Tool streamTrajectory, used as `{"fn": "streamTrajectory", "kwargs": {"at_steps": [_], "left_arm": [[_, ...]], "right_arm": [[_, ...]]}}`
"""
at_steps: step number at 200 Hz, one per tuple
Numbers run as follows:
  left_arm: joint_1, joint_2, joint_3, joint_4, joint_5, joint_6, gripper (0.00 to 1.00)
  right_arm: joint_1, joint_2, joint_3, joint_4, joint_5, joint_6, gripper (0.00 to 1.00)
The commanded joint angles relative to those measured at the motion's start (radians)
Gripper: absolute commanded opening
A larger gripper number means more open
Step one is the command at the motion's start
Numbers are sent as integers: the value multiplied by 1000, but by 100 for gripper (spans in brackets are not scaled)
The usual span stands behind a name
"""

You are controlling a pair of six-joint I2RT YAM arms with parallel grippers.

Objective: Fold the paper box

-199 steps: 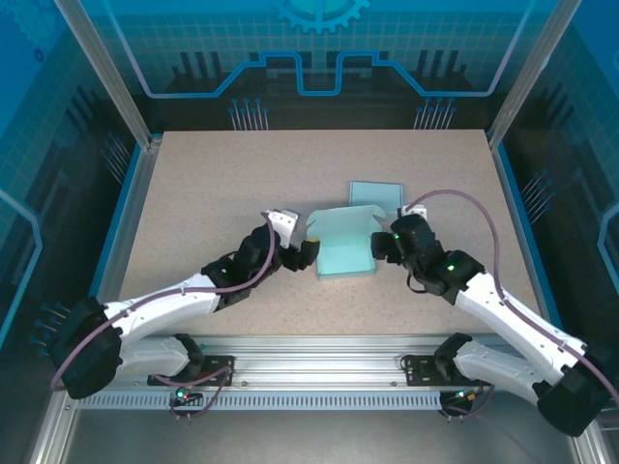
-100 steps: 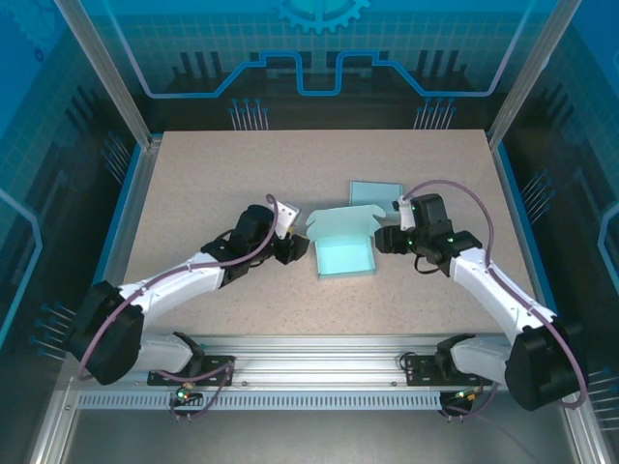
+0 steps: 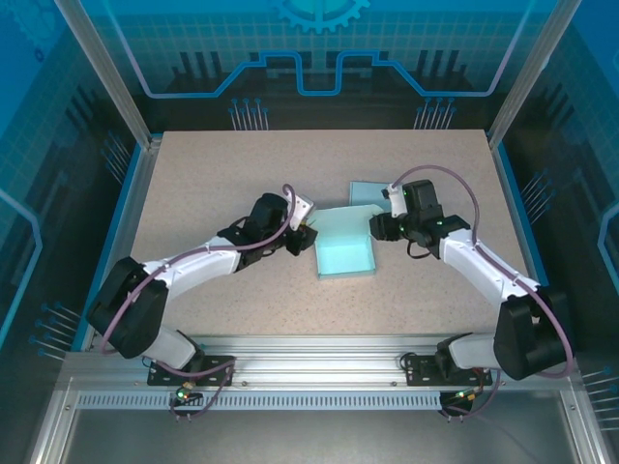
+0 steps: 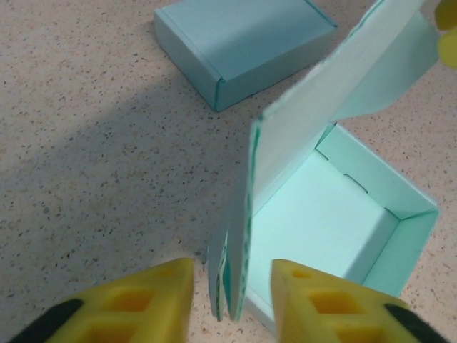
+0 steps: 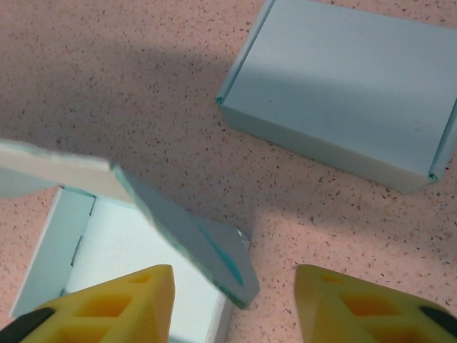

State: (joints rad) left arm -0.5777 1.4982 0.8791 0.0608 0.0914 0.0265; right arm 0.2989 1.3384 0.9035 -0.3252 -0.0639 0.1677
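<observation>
Pale teal paper box, raised flaps inside ungripping claws: left claw narrow, right claw wider.

Here's a speckled beige tabletop, evenly lit, with soft shadows pooling near its middle. Blue trim runs down its left side. Two aluminium posts slant up from the far corners. Behind them stands a translucent blue back panel, gridded, with a gear graphic at the top. Along the near edge lies a slotted aluminium rail.
</observation>
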Motion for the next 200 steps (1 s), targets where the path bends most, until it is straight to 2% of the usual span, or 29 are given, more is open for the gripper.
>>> {"fn": "streamTrajectory", "kwargs": {"at_steps": [1, 45, 71, 90, 108, 160, 200], "left_arm": [[7, 13, 49, 5, 43, 4, 26], [-4, 21, 56, -15, 33, -16, 18], [-21, 35, 66, -38, 4, -12, 18], [-36, 43, 73, -55, -37, 2, 24], [-40, 55, 81, -65, -64, 5, 24], [-55, 70, 110, -62, -90, -41, 7], [-82, 79, 143, -55, -154, -199, 2]], "right_arm": [[0, 24, 35, 18, -15, -7, 44], [42, 38, 31, 35, 17, 2, 35], [57, 39, 29, 29, 43, 12, 33], [65, 37, 23, 29, 55, 14, 32], [69, 37, 20, 29, 59, 15, 32], [108, 50, 26, 16, 107, 41, 18], [194, 29, 23, 17, 229, 117, 15]]}}
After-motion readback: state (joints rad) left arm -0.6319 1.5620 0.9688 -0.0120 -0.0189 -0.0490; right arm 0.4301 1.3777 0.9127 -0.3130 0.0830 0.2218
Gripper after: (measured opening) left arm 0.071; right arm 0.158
